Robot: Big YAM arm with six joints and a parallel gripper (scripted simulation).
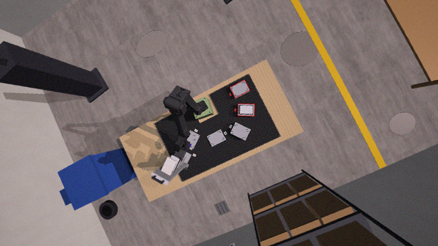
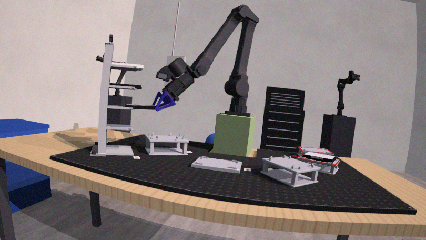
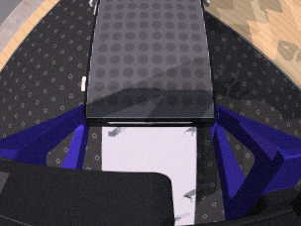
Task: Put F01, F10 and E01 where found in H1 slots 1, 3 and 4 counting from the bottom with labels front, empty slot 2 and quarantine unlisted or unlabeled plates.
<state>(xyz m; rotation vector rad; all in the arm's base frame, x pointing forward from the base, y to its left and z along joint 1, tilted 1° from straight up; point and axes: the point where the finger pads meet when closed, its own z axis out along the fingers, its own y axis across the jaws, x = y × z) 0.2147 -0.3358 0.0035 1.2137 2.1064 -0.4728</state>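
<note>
The plate hotel (image 2: 104, 119) (image 1: 175, 174) stands at the left. My gripper (image 2: 156, 107) (image 3: 150, 111) is shut on the long sides of a dark see-through plate (image 2: 140, 106) (image 3: 150, 59) with a black rim. The plate is level at slot 2 height and sticks far out of the hotel's front; its rear end is by the front of the slot 2 shelf (image 2: 117, 107). Its front-end label cannot be read. A black-rimmed plate (image 2: 135, 87) stands in slot 3 and a white plate (image 2: 129, 65) (image 1: 169, 165) in slot 4. The slot 1 shelf (image 2: 117, 126) looks bare.
A raised nest (image 2: 166, 138) (image 1: 193, 138) (image 3: 149, 159) stands beside the hotel, below the held plate. A low nest (image 2: 216, 164) (image 1: 216, 138) and another raised nest (image 2: 293, 163) (image 1: 240, 131) look empty. One red-rimmed nest (image 1: 239, 88) is empty; the other bears a white-topped plate (image 1: 246, 109) (image 2: 318, 156).
</note>
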